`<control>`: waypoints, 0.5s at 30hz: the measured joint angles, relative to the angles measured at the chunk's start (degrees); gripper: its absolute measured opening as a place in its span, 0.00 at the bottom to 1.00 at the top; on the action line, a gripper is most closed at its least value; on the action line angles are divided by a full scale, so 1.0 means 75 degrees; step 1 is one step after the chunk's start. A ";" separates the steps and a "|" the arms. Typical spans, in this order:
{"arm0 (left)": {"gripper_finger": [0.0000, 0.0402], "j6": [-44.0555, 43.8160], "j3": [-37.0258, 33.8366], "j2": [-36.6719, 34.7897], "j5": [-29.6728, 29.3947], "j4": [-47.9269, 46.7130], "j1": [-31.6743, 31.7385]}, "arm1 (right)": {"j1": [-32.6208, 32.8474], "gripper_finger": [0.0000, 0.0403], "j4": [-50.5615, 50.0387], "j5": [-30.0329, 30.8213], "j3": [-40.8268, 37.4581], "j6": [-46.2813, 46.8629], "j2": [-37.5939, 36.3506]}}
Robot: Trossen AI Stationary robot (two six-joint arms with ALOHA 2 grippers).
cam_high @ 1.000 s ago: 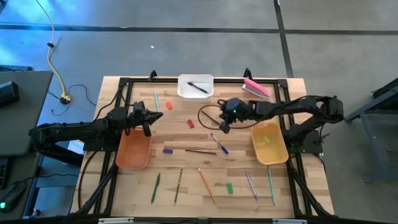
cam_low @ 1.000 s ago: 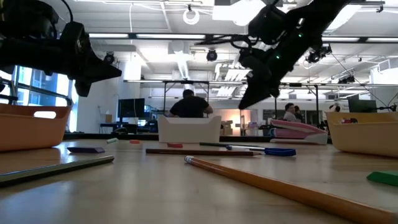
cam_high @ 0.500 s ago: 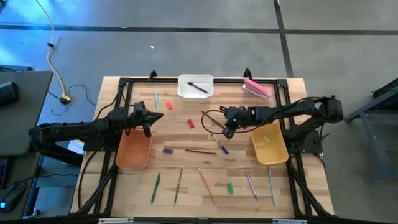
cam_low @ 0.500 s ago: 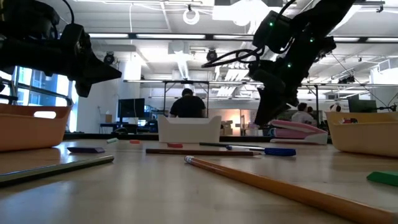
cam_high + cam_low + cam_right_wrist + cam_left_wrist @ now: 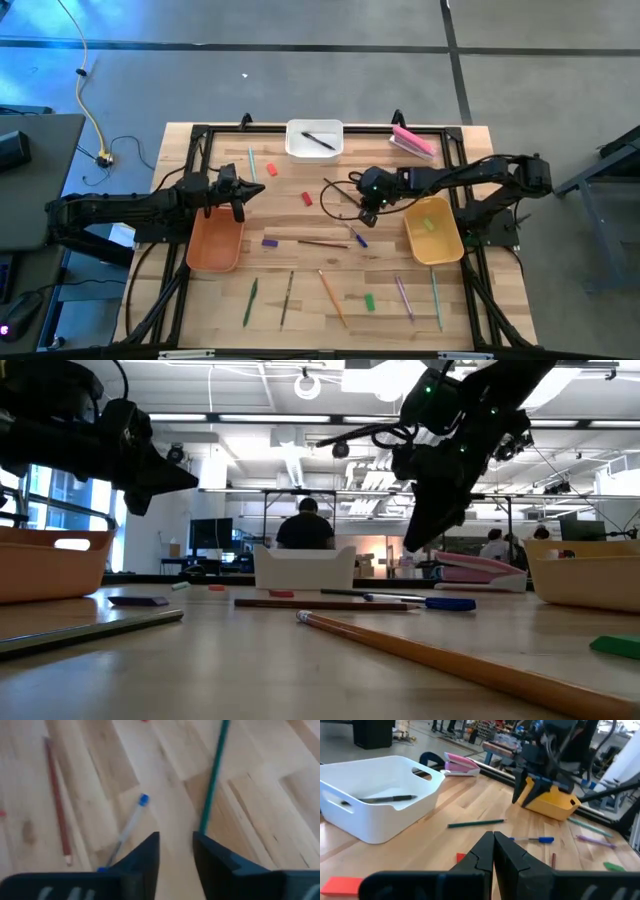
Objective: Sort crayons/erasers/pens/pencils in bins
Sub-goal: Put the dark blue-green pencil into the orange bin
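Right now the right pincer (image 5: 367,213) hangs over the middle of the table (image 5: 300,300), tips pointing down, just above a blue pen (image 5: 123,832) and a dark green pencil that lie beside each other on the wood. Its wrist view shows the fingers (image 5: 145,852) a little apart with bare table between them, holding nothing and touching nothing; the blue pen sits just off one finger and the green pencil's end just off the other.

Judging from that, the step in hand is picking up one of these two. To do it well, the pincer should shift sideways until one of them alone lies in the gap, turn so the fingers cross it rather than run along it, spread a bit wider, then drop straight down until the tips almost meet the wood before closing. A thin round stick will likely roll or skid if nudged by one finger first, so both should close evenly near its middle. The brown pencil (image 5: 56,800) lies near and should stay out of the grip.

The white bin (image 5: 315,139) at the far edge already has a black pen (image 5: 320,140) in it, so it looks like the place for pens. The yellow bin (image 5: 433,230) is to the right, the orange bin (image 5: 214,243) on the left.

The left pincer (image 5: 238,194) waits over the orange bin's far end, fingers pressed together, empty.
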 joint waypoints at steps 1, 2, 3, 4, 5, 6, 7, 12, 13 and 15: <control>0.00 0.0000 0.0024 0.0089 -0.0011 -0.0002 -0.0047 | -0.0016 0.19 0.0005 -0.0015 -0.0006 0.0062 0.0033; 0.00 0.0002 0.0048 0.0188 -0.0027 -0.0007 -0.0098 | -0.0033 0.15 -0.0039 0.0009 -0.0012 0.0182 0.0059; 0.00 0.0000 0.0063 0.0262 -0.0041 0.0011 -0.0147 | -0.0035 0.11 -0.0115 0.0109 -0.0022 0.0307 0.0066; 0.00 0.0000 0.0063 0.0329 -0.0098 0.0067 -0.0201 | -0.0001 0.08 -0.0149 0.0263 -0.0022 0.0414 0.0063; 0.00 0.0003 0.0063 0.0387 -0.0193 0.0129 -0.0252 | 0.0058 0.05 -0.0116 0.0387 -0.0022 0.0540 0.0063; 0.00 0.0003 0.0066 0.0413 -0.0280 0.0165 -0.0297 | 0.0137 0.04 -0.0112 0.0475 -0.0022 0.0581 0.0063; 0.00 0.0003 0.0063 0.0430 -0.0341 0.0212 -0.0329 | 0.0214 0.03 -0.0118 0.0510 -0.0022 0.0671 0.0063; 0.00 -0.0005 0.0066 0.0445 -0.0429 0.0263 -0.0434 | 0.0467 0.16 -0.0169 0.0719 -0.0022 0.1258 0.0376; 0.00 -0.0008 0.0066 0.0470 -0.0437 0.0285 -0.0454 | 0.0482 0.19 -0.0158 0.0812 0.0003 0.1261 0.0532; 0.00 -0.0014 0.0066 0.0539 -0.0530 0.0374 -0.0475 | 0.0483 0.26 -0.0338 0.1033 0.0138 0.1264 0.0854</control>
